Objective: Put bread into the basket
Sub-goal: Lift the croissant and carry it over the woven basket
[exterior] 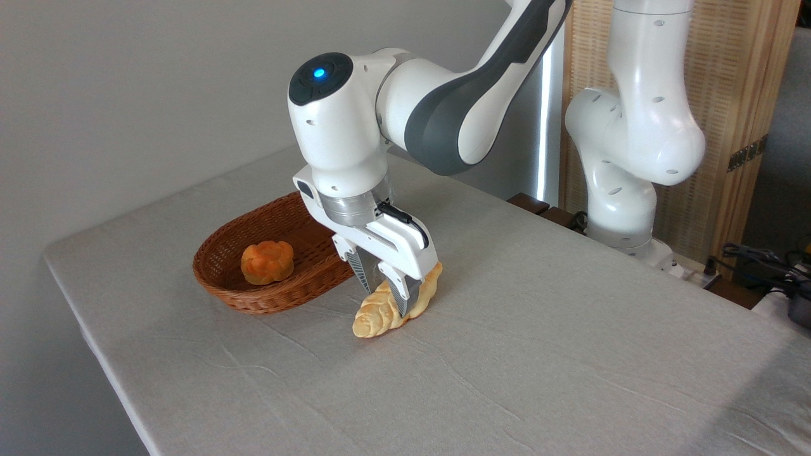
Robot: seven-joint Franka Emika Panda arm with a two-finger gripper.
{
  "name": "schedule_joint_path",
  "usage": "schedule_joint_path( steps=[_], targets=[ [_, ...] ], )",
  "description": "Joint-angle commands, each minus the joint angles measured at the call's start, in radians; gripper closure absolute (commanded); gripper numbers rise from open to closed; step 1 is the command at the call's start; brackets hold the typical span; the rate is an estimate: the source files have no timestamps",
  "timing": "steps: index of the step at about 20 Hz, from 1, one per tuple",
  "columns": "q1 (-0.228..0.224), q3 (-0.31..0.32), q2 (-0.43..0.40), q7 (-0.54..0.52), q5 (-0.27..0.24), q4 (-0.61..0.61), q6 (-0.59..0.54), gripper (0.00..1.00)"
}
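Just beside the basket [253,278], on its right, the bread [380,316] lies on the table [570,354], which is covered with a pale grey cloth. The loaf is long, braided and pale golden, and it lies at a slant: one tapered end points toward the front of the table, the other rises away behind the gripper [383,288]. The gripper comes down from above with its two ribbed fingers [358,269] set on either side of the loaf's middle. The jaws are closing around the bread, not yet grasping it, while its front end rests on or very close to the cloth; whether it is lifted at all cannot be told.

The basket is oval, reddish-brown wicker with a thick rim, and its right end is hidden behind the gripper. Inside the basket, toward its front wall, sits a small round orange bun [267,261] shaped like a flower. The bread is outside the basket, near its rim but not touching it as far as can be seen. Well beyond the basket, at the far right edge of the table, stands the arm's white base [624,215].
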Motion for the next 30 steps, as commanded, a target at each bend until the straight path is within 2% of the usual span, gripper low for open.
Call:
schedule_joint_path(
  steps=[1,12,14,17,19,23,25,30],
  targets=[
    [-0.002,0.003,-0.007,-0.001,0.007,0.011,-0.017,0.44],
    [0.003,0.008,-0.008,-0.003,0.005,0.06,-0.043,0.43],
    [0.004,0.009,-0.008,-0.001,0.004,0.103,-0.09,0.43],
    [0.006,0.006,-0.01,-0.01,-0.012,0.198,-0.176,0.43],
    [-0.005,-0.005,-0.01,-0.032,-0.053,0.238,-0.187,0.43],
    [-0.008,-0.069,-0.007,-0.074,-0.102,0.301,-0.187,0.43],
    [-0.008,-0.124,0.002,-0.104,-0.121,0.307,-0.181,0.43],
    [-0.008,-0.245,0.05,-0.183,-0.114,0.309,-0.123,0.43]
  ],
)
